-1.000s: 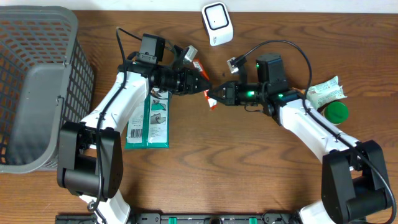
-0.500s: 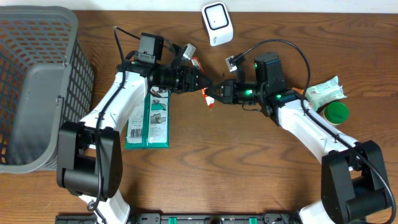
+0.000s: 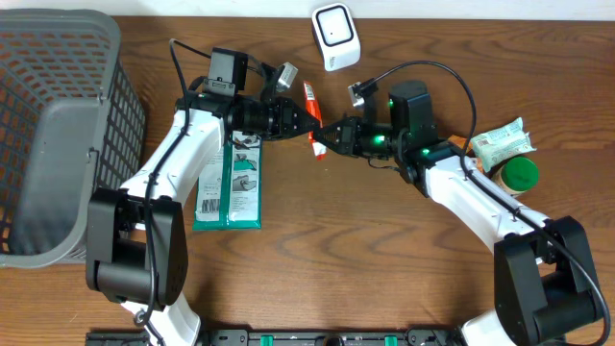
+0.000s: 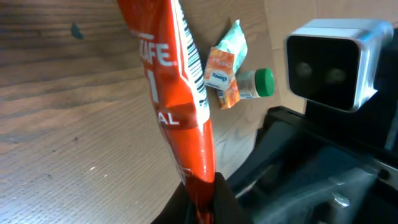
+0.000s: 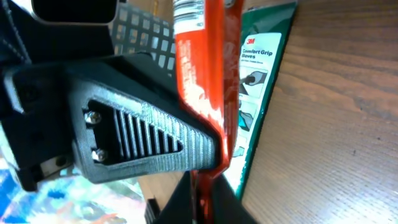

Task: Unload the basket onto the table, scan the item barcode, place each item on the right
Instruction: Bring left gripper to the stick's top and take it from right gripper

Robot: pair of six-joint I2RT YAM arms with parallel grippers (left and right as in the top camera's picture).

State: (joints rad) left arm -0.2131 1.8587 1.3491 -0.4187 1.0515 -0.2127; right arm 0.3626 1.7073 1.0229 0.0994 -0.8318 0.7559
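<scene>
Your left gripper (image 3: 311,123) was clamped tight on the middle of the red sachet (image 4: 180,106), and from the left wrist you could see the packet standing up out of its jaws with the barcode (image 4: 194,68) running along one edge. Your right gripper (image 3: 326,135) sat nose to nose with it at the same part of the sachet. Its jaws straddled the foil, but I couldn't tell whether they were pinching or slack. So you looked to be mid-handover, with the scan itself not yet begun. By my read, the next move called for one arm alone to own the sachet. It then needed carrying toward the white scanner (image 3: 334,37), which lay just beyond at the far edge, with the striped edge turned to face the scanner's window. What stood in the way was mostly the other arm, since the two wrists were crowded together right beneath the route. The green glove pack (image 3: 231,187) lay to the left under your left forearm, and the grey basket (image 3: 125,115) stood far left. A green-capped bottle (image 3: 520,173) and a pale wrapped packet (image 3: 502,142) sat well off to the right, out of trouble.
</scene>
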